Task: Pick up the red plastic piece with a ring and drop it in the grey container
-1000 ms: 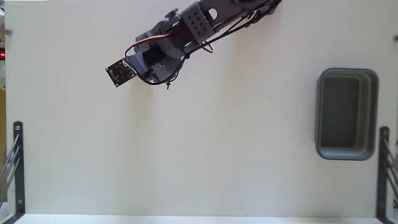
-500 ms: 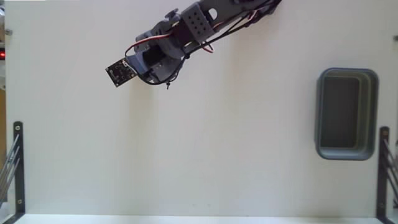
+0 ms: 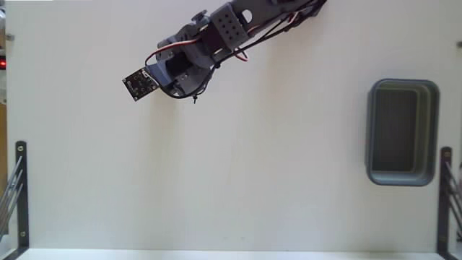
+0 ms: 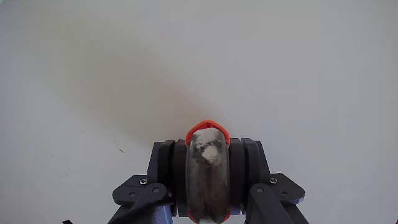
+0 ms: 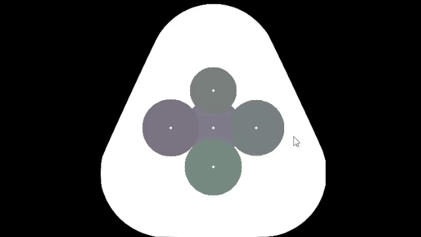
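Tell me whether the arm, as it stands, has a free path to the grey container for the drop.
Probably yes. The gripper holds the red plastic piece, and in the fixed view only bare table lies between the arm and the grey container, which looks empty.

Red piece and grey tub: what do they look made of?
Red piece: looks like plastic, an orange-red rim around a mottled, matte grey centre; clamped between the gripper fingers, so only one edge shows. Tub: probably moulded plastic, given its uniform grey, thick rounded rim and soft sheen, darker inside. Neither can be confirmed by look alone.
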You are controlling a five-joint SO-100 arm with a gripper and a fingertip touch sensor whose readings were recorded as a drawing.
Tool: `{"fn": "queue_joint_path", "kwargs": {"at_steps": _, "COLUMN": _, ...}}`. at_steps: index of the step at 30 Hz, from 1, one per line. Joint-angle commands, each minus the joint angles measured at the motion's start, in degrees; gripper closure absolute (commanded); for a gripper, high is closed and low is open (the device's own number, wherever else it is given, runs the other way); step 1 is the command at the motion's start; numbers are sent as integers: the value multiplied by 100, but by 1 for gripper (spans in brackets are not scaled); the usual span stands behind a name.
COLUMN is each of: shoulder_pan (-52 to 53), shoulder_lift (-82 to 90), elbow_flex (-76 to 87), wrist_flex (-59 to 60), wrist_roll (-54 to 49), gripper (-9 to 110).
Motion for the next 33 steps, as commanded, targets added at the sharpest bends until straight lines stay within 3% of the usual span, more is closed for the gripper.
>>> {"fn": "queue_joint_path", "kwargs": {"at_steps": 1, "shoulder_pan": 142, "shoulder_lift": 120, "elbow_flex": -24, "wrist_flex": -50, "wrist_roll": 26, "gripper": 80}}
{"fn": "queue_joint_path", "kwargs": {"at_steps": 12, "shoulder_pan": 142, "shoulder_lift": 191, "elbow_flex": -198, "wrist_flex": 195, "wrist_roll": 26, "gripper": 80}}
{"fn": "queue_joint_path", "kwargs": {"at_steps": 33, "shoulder_pan": 142, "shoulder_lift": 357, "elbow_flex": -2235, "wrist_flex": 2398, "wrist_roll": 26, "gripper": 80}}
